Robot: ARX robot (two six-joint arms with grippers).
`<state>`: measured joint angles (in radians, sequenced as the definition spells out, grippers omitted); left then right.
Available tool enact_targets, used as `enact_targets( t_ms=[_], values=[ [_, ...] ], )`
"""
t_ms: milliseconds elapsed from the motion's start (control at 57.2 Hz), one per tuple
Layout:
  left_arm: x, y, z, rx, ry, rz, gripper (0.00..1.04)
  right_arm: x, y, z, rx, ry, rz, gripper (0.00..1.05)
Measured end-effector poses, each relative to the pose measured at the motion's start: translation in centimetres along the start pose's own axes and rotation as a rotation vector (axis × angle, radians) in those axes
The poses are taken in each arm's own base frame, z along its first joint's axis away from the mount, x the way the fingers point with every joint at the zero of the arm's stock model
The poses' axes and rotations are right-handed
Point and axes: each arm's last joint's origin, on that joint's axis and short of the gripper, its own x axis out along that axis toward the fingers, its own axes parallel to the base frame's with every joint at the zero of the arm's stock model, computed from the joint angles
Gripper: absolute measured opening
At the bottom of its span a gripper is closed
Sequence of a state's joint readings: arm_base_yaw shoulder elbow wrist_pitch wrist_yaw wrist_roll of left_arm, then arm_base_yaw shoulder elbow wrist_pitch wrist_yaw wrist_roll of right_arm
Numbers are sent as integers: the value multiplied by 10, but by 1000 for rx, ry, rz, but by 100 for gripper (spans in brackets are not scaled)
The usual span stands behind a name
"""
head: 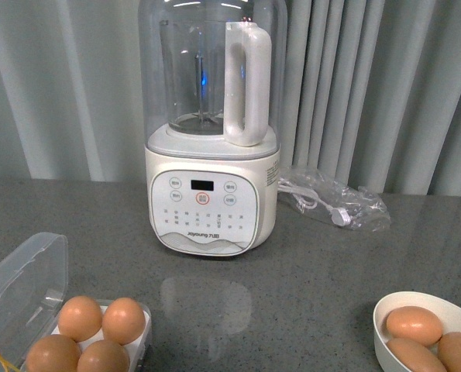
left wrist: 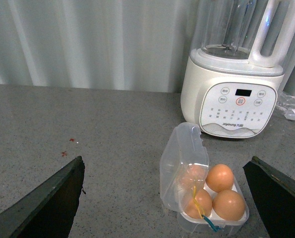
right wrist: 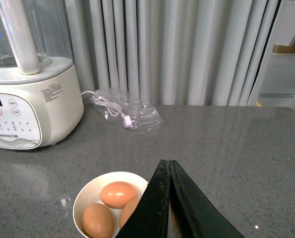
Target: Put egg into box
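Four orange-brown eggs (head: 80, 318) fill all four holes of the box (head: 27, 280), which sits at the lower left corner of the front view. They look the same, so the task's egg cannot be told from the others. The box's clear hinged lid stands open on the left side of the white tray. In the left wrist view the box (left wrist: 184, 158) lies at lower centre-right, and a thin yellow band (left wrist: 201, 208) with a blue end crosses its near edge.

The left gripper (left wrist: 167, 158) shows as two dark fingers at the lower corners of that view. Its jaws are spread wide, with nothing between them, and the box is in the gap well ahead.

On the grey counter (head: 307, 271) behind the box, at the centre of the front view, stands a white blender (head: 211, 205) with a clear jug and a touch panel. To its right lies a clear plastic bag (head: 335, 203) holding a white cord. Grey curtains (head: 60, 85) hang across the back.

At the lower right corner of the front view, a round white bowl (head: 379, 329) holds three further eggs (head: 414, 324).

In the right wrist view the right gripper (right wrist: 167, 162) rises from the bottom centre. Its jaws are pressed together with nothing seen between them, and they cover the right part of the bowl (right wrist: 90, 193).
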<state>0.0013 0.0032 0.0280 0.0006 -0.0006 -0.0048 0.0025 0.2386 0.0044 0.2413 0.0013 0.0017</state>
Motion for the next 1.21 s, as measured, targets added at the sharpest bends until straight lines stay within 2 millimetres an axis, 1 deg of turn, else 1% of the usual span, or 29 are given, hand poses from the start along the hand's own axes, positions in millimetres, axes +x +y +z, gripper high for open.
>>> enact_targets(
  t_ms=[262,332,384,524,576,646,664,716,734,803,821,943,961,1048,1083,1135,1205],
  values=[
    [0,0,0,0,0,0,98,-5,0,0,0,0,0,3],
    [0,0,0,0,0,0,98,-12,0,-5,0,36,2,3],
    [0,0,0,0,0,0,98,-14,0,-3,-1,5,2,3],
    [0,0,0,0,-1,0,98,-15,0,-3,-2,6,2,4],
    [0,0,0,0,0,0,98,-15,0,-3,-2,6,2,12],
    [0,0,0,0,-1,0,98,-15,0,-3,-2,6,2,26],
    [0,0,0,0,-1,0,98,-15,0,-3,-2,6,2,28],
    [0,0,0,0,0,0,98,-15,0,-3,-2,6,2,38],
    [0,0,0,0,0,0,98,-15,0,-3,-2,6,1,40],
    [0,0,0,0,-1,0,98,-15,0,-3,-2,6,1,54],
    [0,0,0,0,-1,0,98,-15,0,-3,-2,6,1,56],
    [0,0,0,0,0,0,98,-15,0,-3,-2,6,2,79],
    [0,0,0,0,0,0,98,-15,0,-3,-2,6,2,81],
    [0,0,0,0,-1,0,98,-15,0,-3,-2,6,1,98],
    [0,0,0,0,0,0,98,-15,0,-3,0,6,1,99],
    [0,0,0,0,0,0,98,-15,0,-3,-1,6,2,97],
    [0,0,0,0,-1,0,98,-15,0,-3,-1,6,2,97]
  ],
)
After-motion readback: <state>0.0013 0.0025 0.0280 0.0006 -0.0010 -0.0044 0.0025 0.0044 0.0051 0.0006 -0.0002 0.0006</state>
